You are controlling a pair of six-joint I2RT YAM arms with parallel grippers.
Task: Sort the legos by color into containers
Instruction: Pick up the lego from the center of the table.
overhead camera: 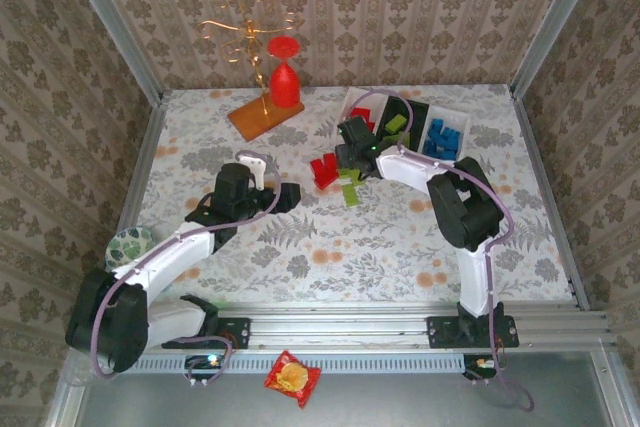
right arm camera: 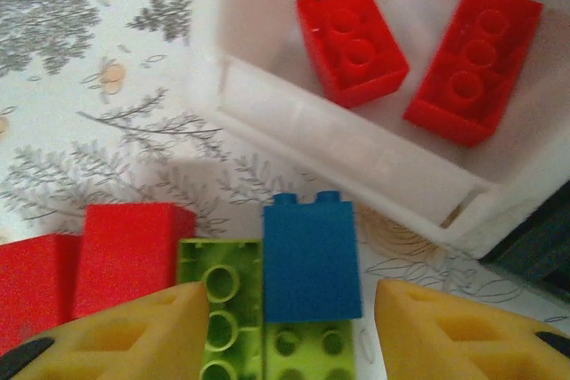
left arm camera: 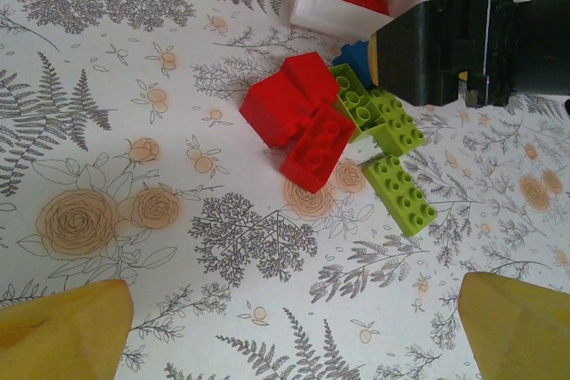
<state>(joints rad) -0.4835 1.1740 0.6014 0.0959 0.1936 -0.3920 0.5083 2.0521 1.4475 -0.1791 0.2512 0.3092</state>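
blue lego stands between the right gripper's fingers

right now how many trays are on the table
3, in a row at the far right of the table: a white tray with red bricks, a black tray with green bricks in the middle, and a second white tray with blue bricks rightmost.
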